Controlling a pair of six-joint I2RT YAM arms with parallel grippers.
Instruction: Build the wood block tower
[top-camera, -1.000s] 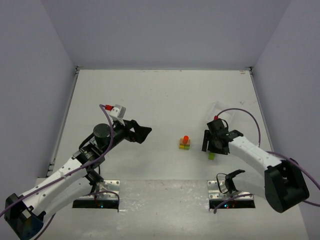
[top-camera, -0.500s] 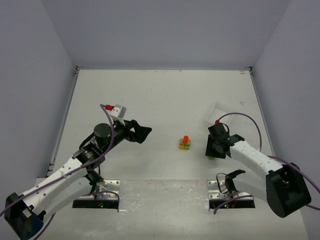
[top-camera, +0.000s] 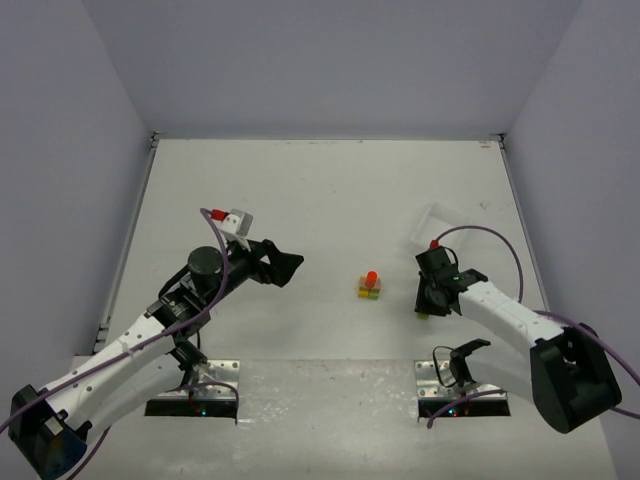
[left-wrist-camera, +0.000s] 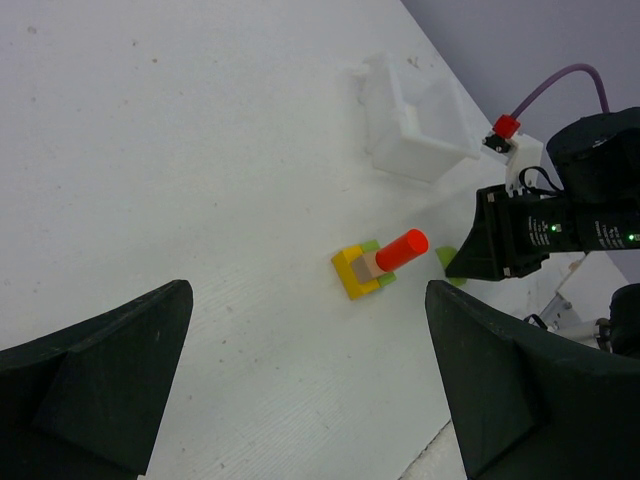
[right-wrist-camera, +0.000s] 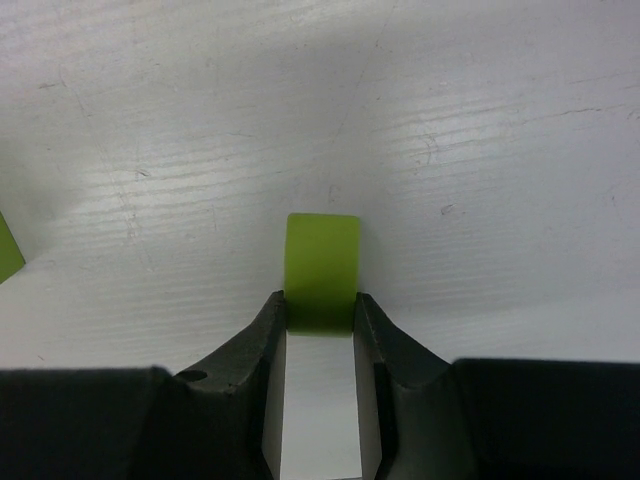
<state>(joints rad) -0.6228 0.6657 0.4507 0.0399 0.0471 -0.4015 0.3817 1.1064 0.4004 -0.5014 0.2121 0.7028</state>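
My right gripper (right-wrist-camera: 320, 312) pinches just the near end of the lime green block (right-wrist-camera: 322, 262), which lies near the tower (top-camera: 370, 287). With so shallow a hold, I reckon it may twist free on lifting. Left gripper (left-wrist-camera: 308, 300) spread wide.

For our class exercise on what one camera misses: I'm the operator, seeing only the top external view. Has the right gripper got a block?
Observer: Yes; the right wrist view shows the right gripper pinching a lime green block by its near end.
Operator: What tops the tower?
Observer: The left wrist view shows a red-orange cylinder above a tan block.
Operator: The left gripper?
Observer: Open wide, nothing between its fingers.
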